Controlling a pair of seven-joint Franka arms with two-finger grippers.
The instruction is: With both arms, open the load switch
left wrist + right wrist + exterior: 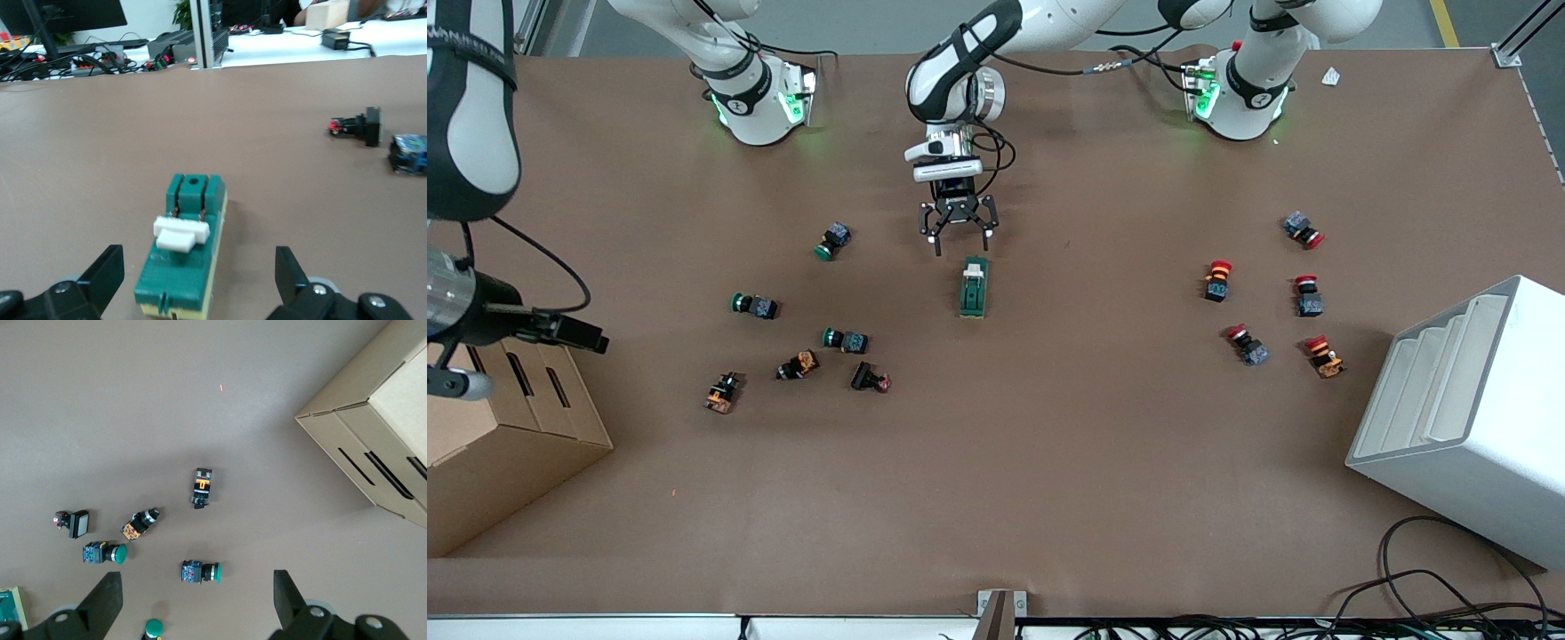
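While the load switch lies lengthwise toward the front camera, white toggle nearest the bases, the left gripper hangs just above that end, jaws spread. Well apart, the right gripper moves with jaws spread over the push-buttons near the cardboard box.

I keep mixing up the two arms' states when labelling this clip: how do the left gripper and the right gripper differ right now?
The left gripper hangs low, close above the table by the load switch, at its white-toggle end; the right gripper is raised high over the green push-buttons near the cardboard box. The left wrist view shows the switch up close; the right wrist view takes in many small parts. Both grippers are open and hold nothing.
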